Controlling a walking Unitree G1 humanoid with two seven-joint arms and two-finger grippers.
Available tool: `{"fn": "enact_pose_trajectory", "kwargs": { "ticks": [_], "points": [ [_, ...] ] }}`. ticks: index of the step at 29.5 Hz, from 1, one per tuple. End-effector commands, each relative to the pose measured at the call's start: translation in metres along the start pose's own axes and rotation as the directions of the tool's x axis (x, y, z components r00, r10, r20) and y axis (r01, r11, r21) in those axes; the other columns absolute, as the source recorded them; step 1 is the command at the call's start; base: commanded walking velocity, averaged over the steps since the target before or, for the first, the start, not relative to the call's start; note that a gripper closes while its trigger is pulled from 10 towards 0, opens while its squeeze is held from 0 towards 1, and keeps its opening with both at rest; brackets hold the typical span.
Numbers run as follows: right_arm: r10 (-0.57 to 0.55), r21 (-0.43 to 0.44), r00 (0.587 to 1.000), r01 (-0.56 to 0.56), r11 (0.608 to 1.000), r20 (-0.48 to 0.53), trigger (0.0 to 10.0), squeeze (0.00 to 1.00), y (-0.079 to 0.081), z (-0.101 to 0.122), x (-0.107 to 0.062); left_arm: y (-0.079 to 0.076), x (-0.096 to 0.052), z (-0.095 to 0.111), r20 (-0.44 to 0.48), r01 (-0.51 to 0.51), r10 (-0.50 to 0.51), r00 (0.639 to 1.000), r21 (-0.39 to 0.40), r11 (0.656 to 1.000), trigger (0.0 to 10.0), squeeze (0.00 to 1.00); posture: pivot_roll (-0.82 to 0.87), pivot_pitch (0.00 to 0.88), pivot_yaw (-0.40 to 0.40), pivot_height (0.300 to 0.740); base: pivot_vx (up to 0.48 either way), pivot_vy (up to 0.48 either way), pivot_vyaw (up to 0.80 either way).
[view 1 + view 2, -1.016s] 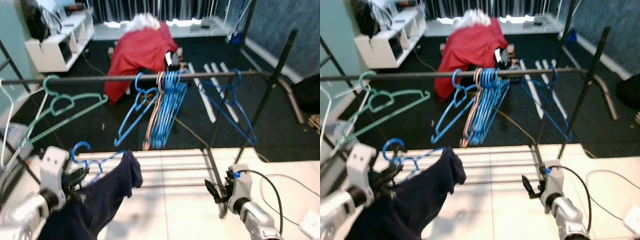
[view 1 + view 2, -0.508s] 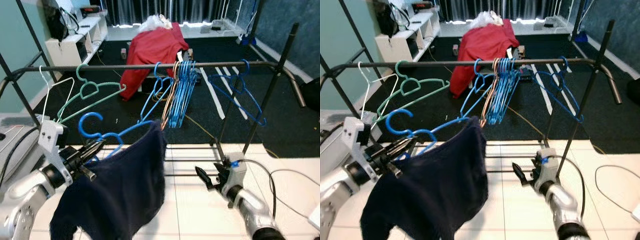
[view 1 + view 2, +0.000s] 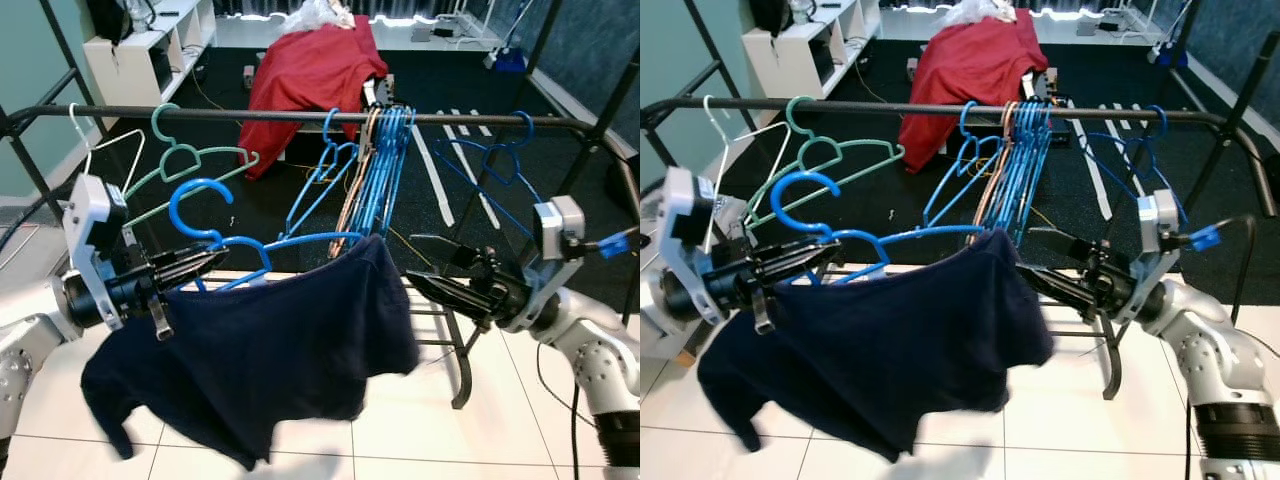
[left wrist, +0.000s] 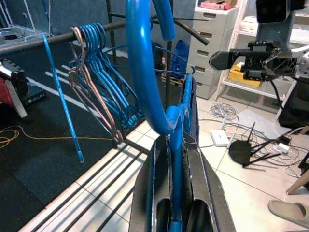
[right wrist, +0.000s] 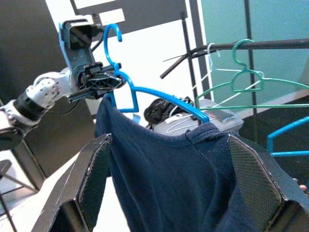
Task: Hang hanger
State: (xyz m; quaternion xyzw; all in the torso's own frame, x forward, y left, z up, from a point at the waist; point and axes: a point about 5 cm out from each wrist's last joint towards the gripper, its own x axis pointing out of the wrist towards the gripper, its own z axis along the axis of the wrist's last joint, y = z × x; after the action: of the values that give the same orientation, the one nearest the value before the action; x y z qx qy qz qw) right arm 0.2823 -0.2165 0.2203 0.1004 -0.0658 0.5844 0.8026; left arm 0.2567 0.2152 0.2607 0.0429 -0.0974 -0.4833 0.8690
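Observation:
A blue hanger (image 3: 195, 205) carries a dark navy garment (image 3: 270, 350) draped over its arms. My left gripper (image 3: 205, 262) is shut on the hanger's neck just under the hook, seen close in the left wrist view (image 4: 175, 145). The hook stands below and in front of the black rail (image 3: 270, 116). My right gripper (image 3: 415, 262) is open at the garment's right shoulder. In the right wrist view the garment (image 5: 164, 179) lies ahead between its two fingers (image 5: 94, 179). I cannot tell whether they touch it.
On the rail hang a white wire hanger (image 3: 85, 150), a green hanger (image 3: 190, 170), a bunch of blue hangers (image 3: 375, 170) and one blue hanger (image 3: 500, 165). A red cloth (image 3: 310, 70) lies heaped behind, with a white shelf (image 3: 140, 50) at the far left. The rack's leg (image 3: 462, 370) stands on white tiles.
The view has shifted. My left gripper has raised the hanger and garment towards the rail. My right gripper has risen from low at the right and come up to the garment's shoulder.

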Motion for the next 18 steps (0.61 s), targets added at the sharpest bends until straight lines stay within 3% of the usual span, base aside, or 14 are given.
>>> {"fn": "enact_pose_trajectory", "kwargs": {
  "ticks": [1, 7, 12, 16, 17, 18],
  "points": [
    [0.037, 0.022, 0.998, -0.036, 0.999, -0.054, 10.0, 0.0, 0.007, -0.003, -0.001, -0.004, 0.002, 0.025, 0.059, 0.066, -0.069, 0.996, 0.058, 0.996, 10.0, 0.0, -0.06, 0.054, -0.009, 0.74, 0.0, 0.0, 0.0],
    [0.025, 0.027, 0.99, -0.021, 0.999, -0.138, 10.0, 0.0, 0.008, -0.013, 0.0, -0.009, 0.007, 0.036, 0.103, 0.125, -0.131, 0.986, 0.058, 0.99, 10.0, 0.0, -0.05, 0.049, -0.009, 0.74, 0.0, 0.0, 0.0],
    [-0.016, -0.011, 0.991, 0.015, 1.0, -0.136, 10.0, 0.0, 0.003, -0.011, 0.002, -0.014, 0.01, 0.038, 0.106, 0.166, -0.171, 0.979, 0.057, 0.984, 10.0, 0.0, -0.04, 0.046, -0.011, 0.74, 0.0, 0.0, 0.0],
    [-0.029, -0.04, 0.994, 0.025, 0.999, -0.104, 10.0, 0.0, 0.002, -0.003, 0.005, -0.018, 0.011, 0.038, 0.103, 0.204, -0.209, 0.972, 0.054, 0.977, 10.0, 0.0, -0.04, 0.042, -0.01, 0.74, 0.0, 0.0, 0.0],
    [0.011, -0.037, 1.0, -0.011, 0.999, -0.008, 10.0, 0.0, 0.008, 0.015, 0.006, -0.022, 0.012, 0.037, 0.092, 0.237, -0.241, 0.966, 0.054, 0.97, 10.0, 0.0, -0.04, 0.033, -0.008, 0.74, 0.0, 0.0, 0.0],
    [0.011, -0.037, 1.0, -0.011, 0.999, -0.008, 10.0, 0.0, 0.008, 0.015, 0.006, -0.022, 0.012, 0.037, 0.092, 0.237, -0.241, 0.966, 0.054, 0.97, 10.0, 0.0, -0.04, 0.033, -0.008, 0.74, 0.0, 0.0, 0.0]
  ]
}}
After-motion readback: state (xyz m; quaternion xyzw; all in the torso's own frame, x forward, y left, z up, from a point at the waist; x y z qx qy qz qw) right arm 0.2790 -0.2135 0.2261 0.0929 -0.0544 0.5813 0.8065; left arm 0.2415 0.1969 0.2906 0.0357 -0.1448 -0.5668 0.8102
